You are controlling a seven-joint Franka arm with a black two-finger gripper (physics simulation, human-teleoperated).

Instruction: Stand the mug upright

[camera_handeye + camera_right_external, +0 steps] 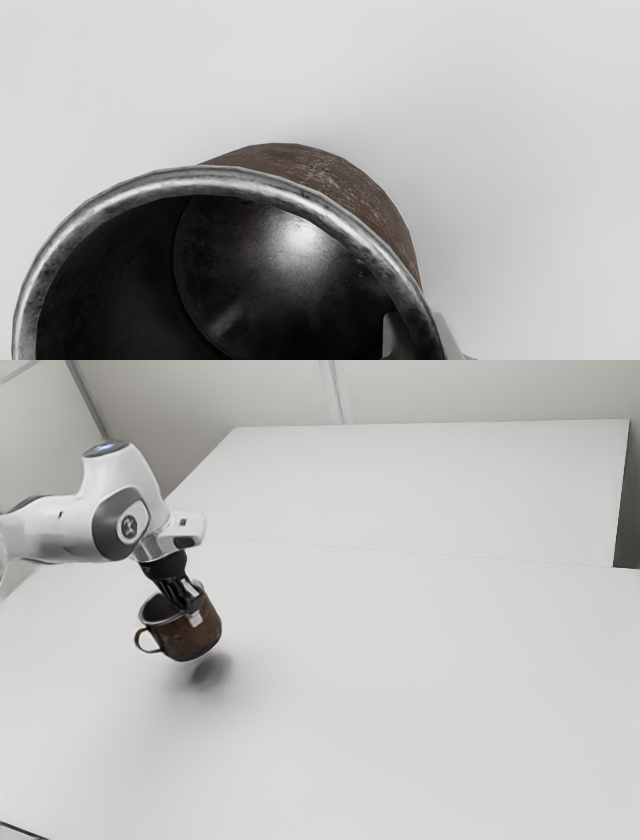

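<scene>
Rim (230,179), one, pinched in my gripper (191,612); mug (193,641), brown, tilted, held clear above table (400,690).

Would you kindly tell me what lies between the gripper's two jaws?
The wall of the brown mug, at its rim; the wrist view shows one jaw inside, the other outside.

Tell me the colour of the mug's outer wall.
Mottled brown with paler scratches, clearest in the wrist view.
</scene>
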